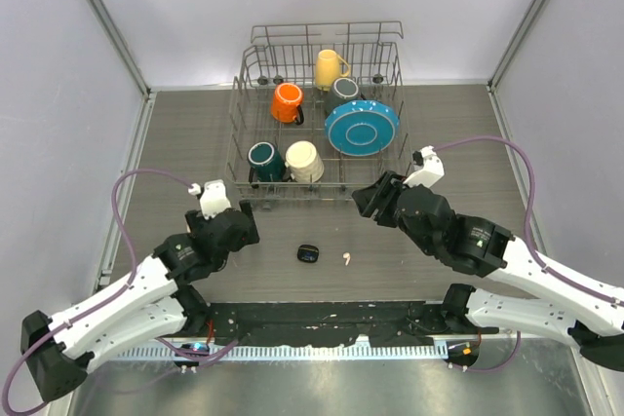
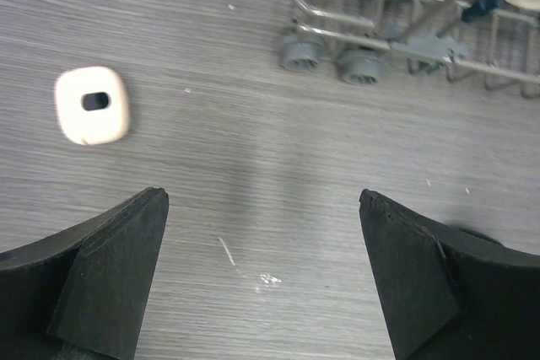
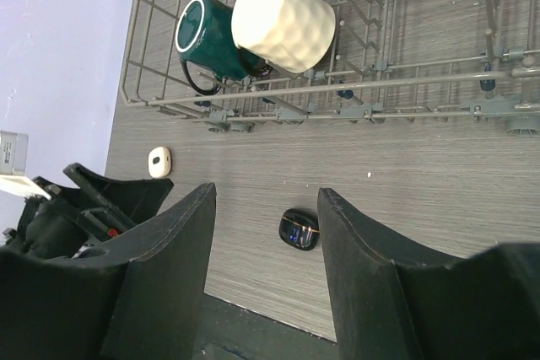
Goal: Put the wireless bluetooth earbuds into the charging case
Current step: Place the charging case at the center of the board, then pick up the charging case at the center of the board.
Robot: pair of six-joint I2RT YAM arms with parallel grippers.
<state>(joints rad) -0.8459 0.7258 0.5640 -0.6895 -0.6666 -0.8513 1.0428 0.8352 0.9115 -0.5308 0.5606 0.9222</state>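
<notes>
A small black charging case (image 1: 308, 253) lies on the table in front of the rack; it also shows between my right fingers in the right wrist view (image 3: 299, 228). One white earbud (image 1: 345, 259) lies just right of it. A white rounded case (image 2: 92, 104) lies left of my left fingers, also in the right wrist view (image 3: 159, 161). My left gripper (image 1: 248, 215) (image 2: 263, 196) is open and empty over bare table. My right gripper (image 1: 367, 200) (image 3: 267, 191) is open and empty, above and right of the black case. No black earbuds show.
A wire dish rack (image 1: 246, 158) stands at the back with orange (image 1: 287, 102), yellow (image 1: 329, 68), teal (image 1: 263, 160) and cream (image 1: 304, 161) mugs and a blue plate (image 1: 361, 127). Its wheels (image 2: 331, 56) are close ahead of my left gripper. A black strip (image 1: 322, 323) lines the near edge.
</notes>
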